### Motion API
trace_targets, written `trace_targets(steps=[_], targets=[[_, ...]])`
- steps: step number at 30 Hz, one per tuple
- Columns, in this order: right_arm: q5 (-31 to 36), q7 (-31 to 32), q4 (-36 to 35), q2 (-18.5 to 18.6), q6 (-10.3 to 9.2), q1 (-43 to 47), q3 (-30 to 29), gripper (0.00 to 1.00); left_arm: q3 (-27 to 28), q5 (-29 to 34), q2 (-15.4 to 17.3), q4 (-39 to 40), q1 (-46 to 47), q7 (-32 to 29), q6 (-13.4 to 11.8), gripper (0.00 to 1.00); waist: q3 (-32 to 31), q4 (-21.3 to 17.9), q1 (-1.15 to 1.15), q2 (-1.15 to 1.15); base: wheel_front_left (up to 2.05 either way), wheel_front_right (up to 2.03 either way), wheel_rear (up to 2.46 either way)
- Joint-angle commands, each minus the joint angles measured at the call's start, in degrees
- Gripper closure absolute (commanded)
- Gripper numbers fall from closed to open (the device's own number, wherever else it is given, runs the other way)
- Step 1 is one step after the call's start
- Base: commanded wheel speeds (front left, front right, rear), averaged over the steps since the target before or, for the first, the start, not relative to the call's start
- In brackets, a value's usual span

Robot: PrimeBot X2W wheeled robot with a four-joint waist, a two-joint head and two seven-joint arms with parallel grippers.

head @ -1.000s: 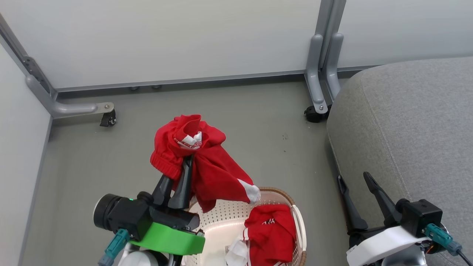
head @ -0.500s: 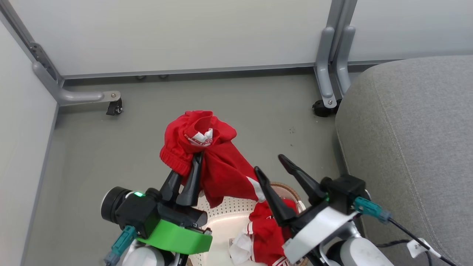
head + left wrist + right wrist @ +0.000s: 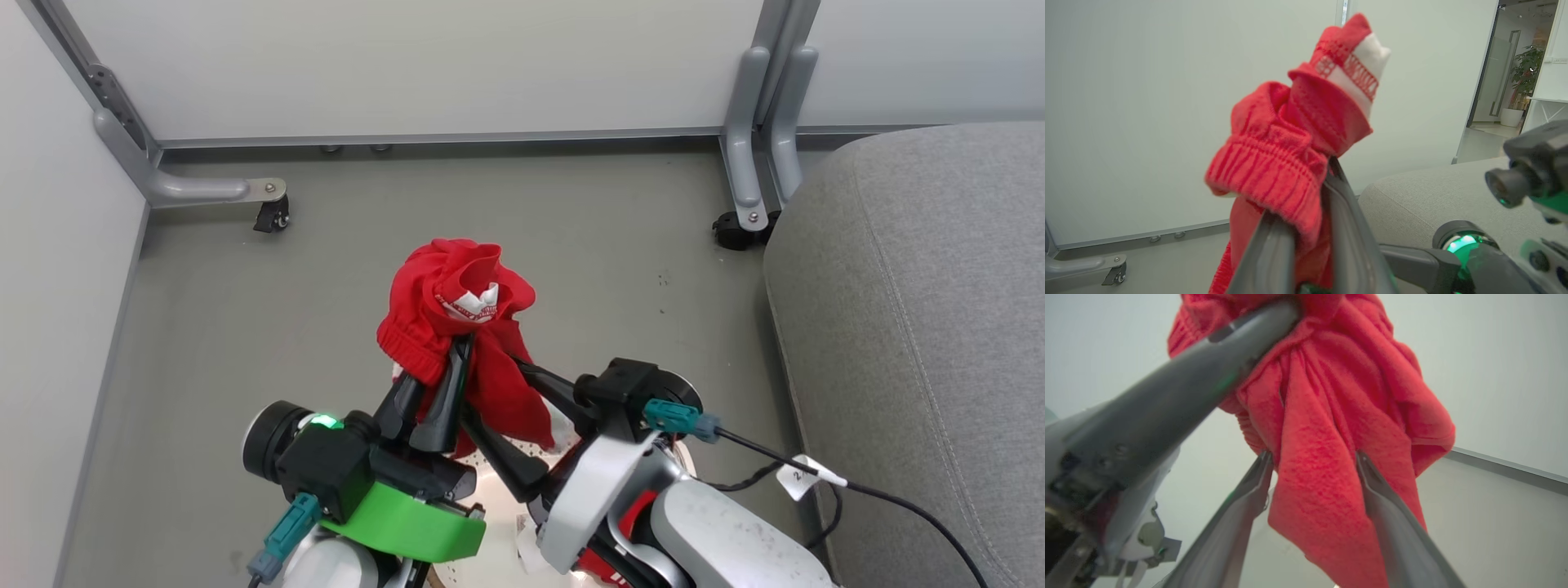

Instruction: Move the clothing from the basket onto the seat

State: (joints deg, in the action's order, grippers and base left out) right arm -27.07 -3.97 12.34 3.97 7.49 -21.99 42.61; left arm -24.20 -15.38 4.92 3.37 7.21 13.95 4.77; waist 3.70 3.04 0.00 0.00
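The left gripper (image 3: 445, 367) is clenching one garment (image 3: 445, 286) above the basket (image 3: 535, 447), its tail hanging down between the spread, empty fingers of the right gripper (image 3: 494, 392). The seat (image 3: 922, 286) is lying right, nearer that arm.

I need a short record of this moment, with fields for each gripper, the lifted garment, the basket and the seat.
left gripper: shut on the red garment, holding it up in a bunch
right gripper: open, one finger on each side of the garment's hanging part
red garment: lifted, hanging down from the left gripper
basket: low in the head view, under both grippers, mostly hidden
seat: at the right, no clothing on its visible part
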Motion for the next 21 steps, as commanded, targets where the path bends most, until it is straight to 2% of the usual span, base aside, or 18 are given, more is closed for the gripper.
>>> trace_targets(steps=[1,4,5,6,7,21], targets=[[-0.33,-0.55,0.98,-0.17,0.0,-1.14,0.49,0.0,-0.03,-0.45,0.18,0.0,1.02,0.31,0.16,1.0,0.02,0.0,0.0,0.0,0.0,0.0,0.0],[-1.17,-1.09,3.29,-0.45,0.0,-3.07,1.91,0.0,-0.27,-0.52,0.21,-0.08,0.99,0.33,0.11,1.0,0.05,-0.01,0.0,0.0,0.0,0.0,0.0],[-1.41,-1.02,3.84,-0.5,0.0,-3.55,2.41,0.31,-0.34,-0.58,0.2,-0.08,0.98,0.35,0.08,1.0,0.06,-0.02,0.0,0.0,0.0,0.0,0.0],[-1.98,-1.16,4.4,-0.55,0.0,-4.06,2.87,0.97,-0.42,-0.63,0.19,-0.08,0.98,0.37,0.04,1.0,0.08,-0.02,0.0,0.0,0.0,0.0,0.0],[-2.33,-1.26,4.81,-0.56,0.0,-4.46,3.2,1.0,-0.5,-0.65,0.19,-0.09,0.99,0.38,0.03,1.0,0.08,0.0,0.0,0.0,0.0,0.0,0.0],[-4.78,-3.62,8.2,-0.83,0.0,-7.12,5.33,1.0,-1.01,-0.98,0.46,-0.58,1.2,0.53,-0.31,1.0,-0.02,0.05,0.0,0.0,0.0,0.0,0.0]])
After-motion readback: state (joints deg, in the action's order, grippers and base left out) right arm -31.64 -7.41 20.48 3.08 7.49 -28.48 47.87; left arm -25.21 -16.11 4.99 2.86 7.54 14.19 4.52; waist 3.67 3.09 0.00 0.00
